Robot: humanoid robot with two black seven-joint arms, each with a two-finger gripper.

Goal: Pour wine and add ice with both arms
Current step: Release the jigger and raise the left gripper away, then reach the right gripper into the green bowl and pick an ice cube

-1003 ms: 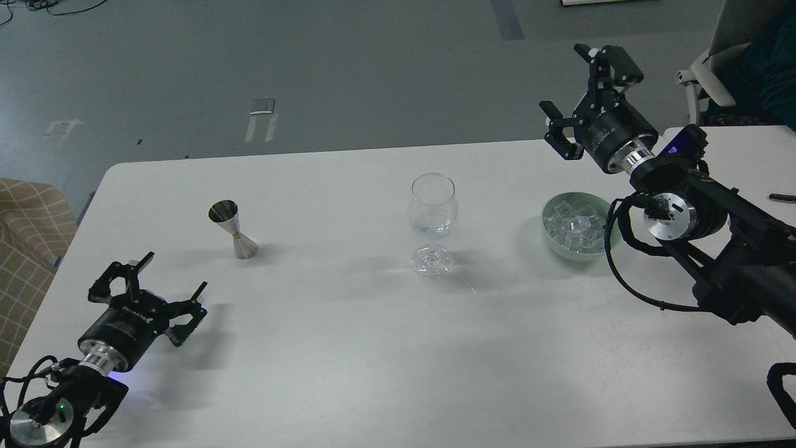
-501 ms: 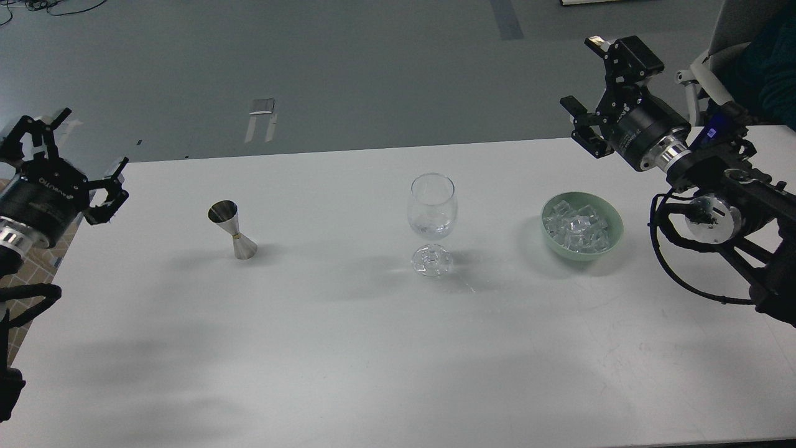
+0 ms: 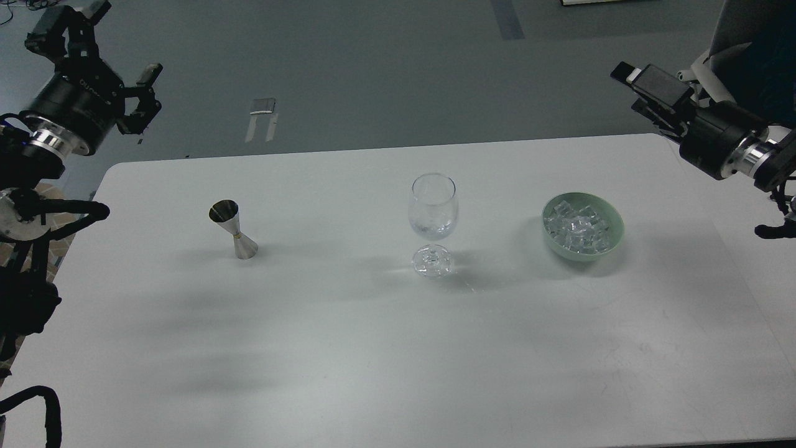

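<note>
A clear empty wine glass (image 3: 433,208) stands upright at the middle of the white table (image 3: 348,348). A heap of clear ice (image 3: 578,225) cubes lies in a pale green bowl (image 3: 612,239) to its right. A steel jigger (image 3: 233,230) stands to its left. My left gripper (image 3: 121,40) is open and empty, raised high beyond the table's far left corner. My right gripper (image 3: 637,87) is raised off the table's far right corner, up and right of the bowl. It is seen from the side, with its fingers apart and nothing between them.
A white chair (image 3: 709,68) with a person in dark clothes stands behind the right arm. A tan checked seat (image 3: 15,261) is at the left edge. Grey floor lies beyond the table's far edge.
Both arms have swung up and outward: the left gripper rose from the table's front left to high at the far left, and the right gripper drew back to the right, away from the bowl.
</note>
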